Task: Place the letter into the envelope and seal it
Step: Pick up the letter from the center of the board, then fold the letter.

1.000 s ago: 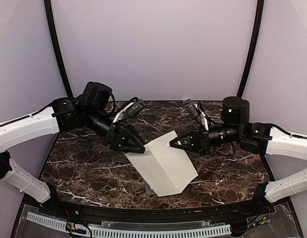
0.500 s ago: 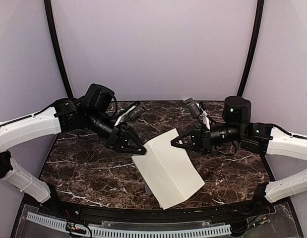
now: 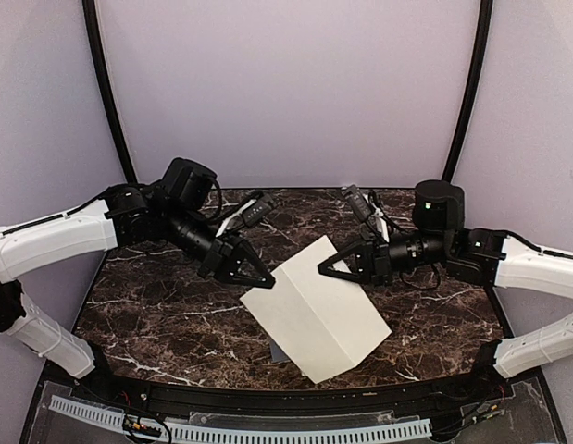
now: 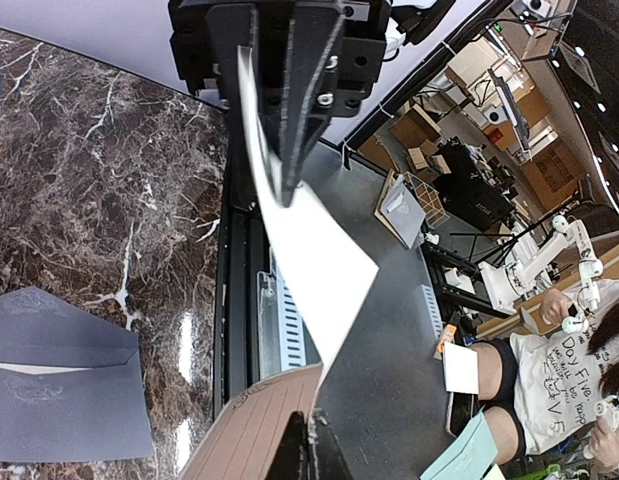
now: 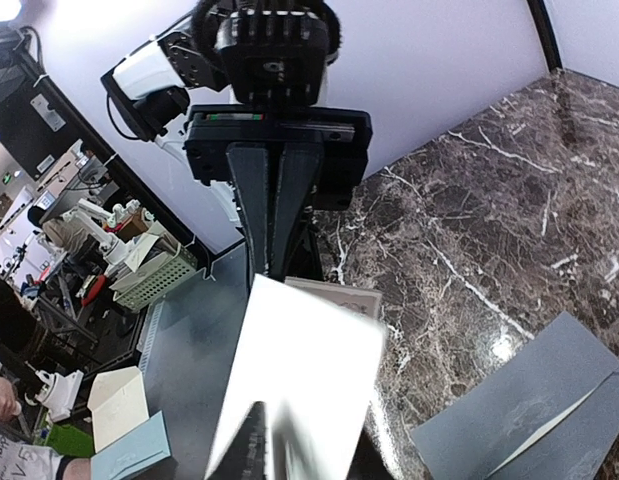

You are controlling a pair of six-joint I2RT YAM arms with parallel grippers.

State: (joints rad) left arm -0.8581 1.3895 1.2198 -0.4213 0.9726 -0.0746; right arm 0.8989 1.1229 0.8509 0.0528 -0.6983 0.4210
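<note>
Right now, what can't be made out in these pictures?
- Top view: the letter hides nearly all of the envelope; only a grey corner shows.
- Left wrist view: the picture's left edge cuts off the envelope.
- Right wrist view: the letter's near end is blurred; whether the right gripper really grips it is unclear.

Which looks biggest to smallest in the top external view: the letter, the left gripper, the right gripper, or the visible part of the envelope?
1. letter: clearly the largest.
2. left gripper and right gripper: they look about alike, so no ranking between them.
3. envelope: smallest, only a grey sliver shows, the rest hidden by the letter.
</note>
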